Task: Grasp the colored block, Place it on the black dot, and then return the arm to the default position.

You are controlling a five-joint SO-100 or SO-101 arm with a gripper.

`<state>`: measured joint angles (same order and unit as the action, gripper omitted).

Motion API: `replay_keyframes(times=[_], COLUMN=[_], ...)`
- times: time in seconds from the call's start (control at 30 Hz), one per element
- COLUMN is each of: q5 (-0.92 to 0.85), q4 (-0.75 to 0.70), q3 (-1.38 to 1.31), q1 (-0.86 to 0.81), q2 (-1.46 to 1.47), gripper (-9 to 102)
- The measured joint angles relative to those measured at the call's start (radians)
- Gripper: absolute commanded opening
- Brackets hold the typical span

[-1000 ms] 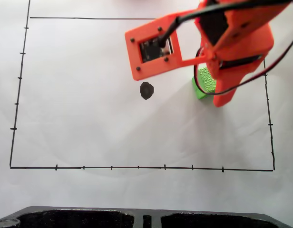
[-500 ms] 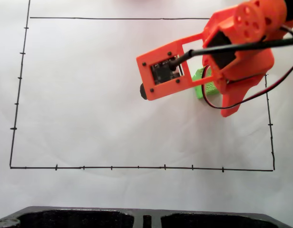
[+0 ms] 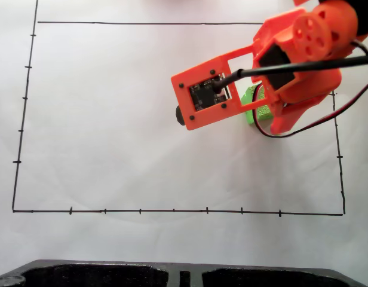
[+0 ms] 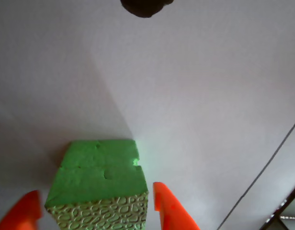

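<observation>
In the wrist view my gripper [image 4: 97,211] reaches in from the bottom edge, its two pointed orange fingertips [image 4: 169,207] standing on either side of the green cube [image 4: 98,179]. The cube sits between them; the right tip is just beside its right face, and the left tip is near its left lower corner, with a sliver of space showing on that side. Whether the tips are pressing on the cube I cannot tell from here. The cube's pebbled top faces up and a smoother side turns toward my camera. Far ahead of my fingers, at the top edge, lies the black dot [image 4: 145,6], well apart from the cube on the white paper [image 4: 209,96].

The fixed view shows what my own camera cannot: my orange arm [image 3: 303,66] coming in from the upper right, the framed circuit board [image 3: 206,92] sticking out to its left, and only a corner of the cube [image 3: 254,104] peeking out beneath me. The board's frame covers most of the dot [image 3: 179,113], leaving a dark edge. A thin black border line [image 3: 172,210] frames the paper.
</observation>
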<state>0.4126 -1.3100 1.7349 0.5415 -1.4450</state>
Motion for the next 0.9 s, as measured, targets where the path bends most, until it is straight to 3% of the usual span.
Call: replay_keyframes(times=[0.4,0.9], q5=[-0.023,-0.195], q4=[0.029,0.029], q3=[-0.006,-0.005], q1=[0.0,-0.063], q2=[0.015,-0.069], gripper=[14,12])
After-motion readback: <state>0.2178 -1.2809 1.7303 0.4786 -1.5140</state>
